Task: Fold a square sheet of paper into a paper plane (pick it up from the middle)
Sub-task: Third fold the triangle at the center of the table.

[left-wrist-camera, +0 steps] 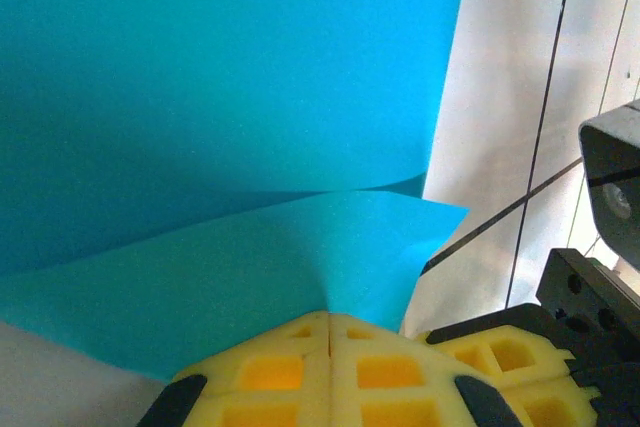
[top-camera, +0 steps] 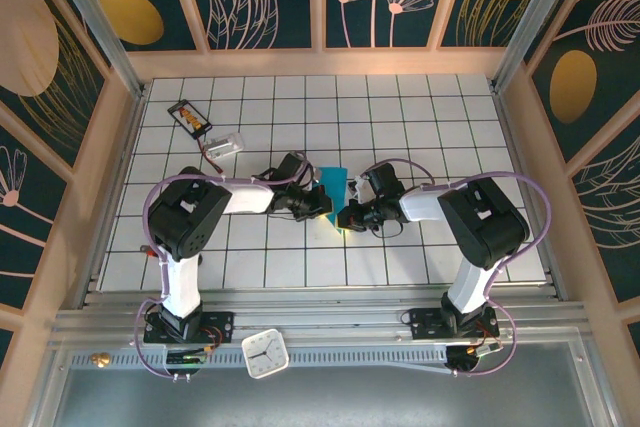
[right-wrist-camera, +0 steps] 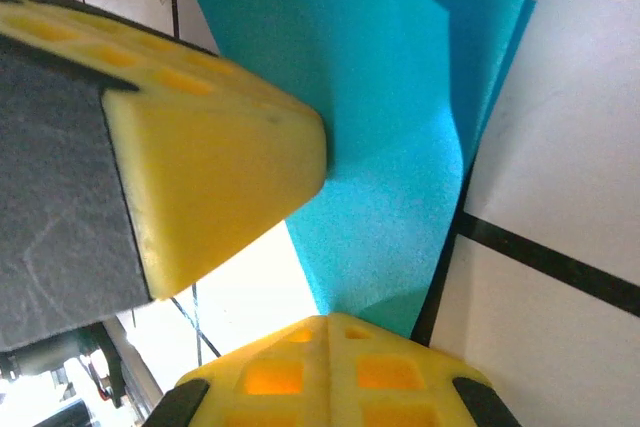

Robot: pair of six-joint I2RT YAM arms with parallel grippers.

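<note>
In the left wrist view the left gripper [left-wrist-camera: 328,335] is clenched. Its yellow pads [left-wrist-camera: 270,367] meet in a seam, with a corner of the square sheet of paper [left-wrist-camera: 230,127] nipped between them. From that pinch the teal sheet fans out ahead of the fingers, a lower flap lapped across a broader panel beyond it. The right gripper's pads sit just beside it, to the right.

The right wrist view gives the other side. The right gripper [right-wrist-camera: 328,335] is likewise clamped on the sheet's near edge, and the paper runs ahead of it as a narrow folded band. One pad of the left gripper presses the band's left face.

The top external view shows the long axis: a slim teal strip between the two grippers, running from them toward the far wall. Farther off, well beyond the left gripper, a black card [top-camera: 190,117] lies on the white tiled table [top-camera: 420,107].
</note>
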